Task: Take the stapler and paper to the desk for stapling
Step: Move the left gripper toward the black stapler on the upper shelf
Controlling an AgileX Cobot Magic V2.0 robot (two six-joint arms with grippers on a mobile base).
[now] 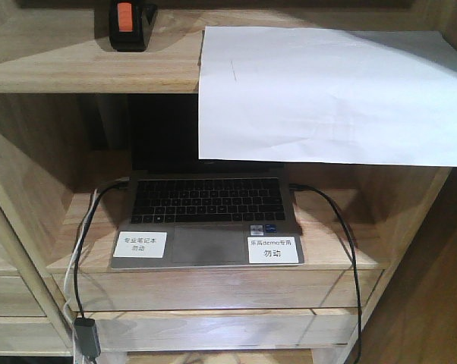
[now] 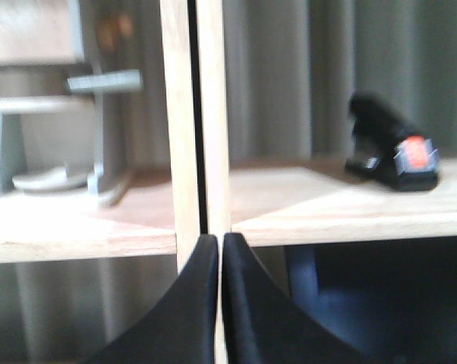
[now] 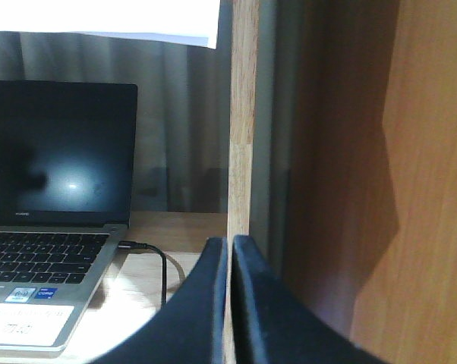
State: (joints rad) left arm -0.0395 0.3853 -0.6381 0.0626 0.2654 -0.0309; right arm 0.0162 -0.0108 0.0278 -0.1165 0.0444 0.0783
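Note:
The black stapler [image 1: 130, 24] with an orange-red patch rests on the upper shelf at the back left; the left wrist view has the stapler [image 2: 393, 154] to the right on that shelf. The white paper [image 1: 331, 95] lies on the same shelf at the right and droops over its front edge, and its lower edge shows as the paper [image 3: 107, 19] at the top of the right wrist view. My left gripper [image 2: 220, 244] is shut and empty, level with the shelf edge, left of the stapler. My right gripper [image 3: 229, 246] is shut and empty beside a shelf upright. The desk is out of view.
An open laptop [image 1: 206, 220] with white labels sits on the lower shelf, cables [image 1: 342, 227] plugged in on both sides. Wooden uprights [image 2: 194, 114] divide the shelving. A grey stand [image 2: 61, 129] occupies the left compartment. A wooden side panel [image 3: 395, 182] stands to the right.

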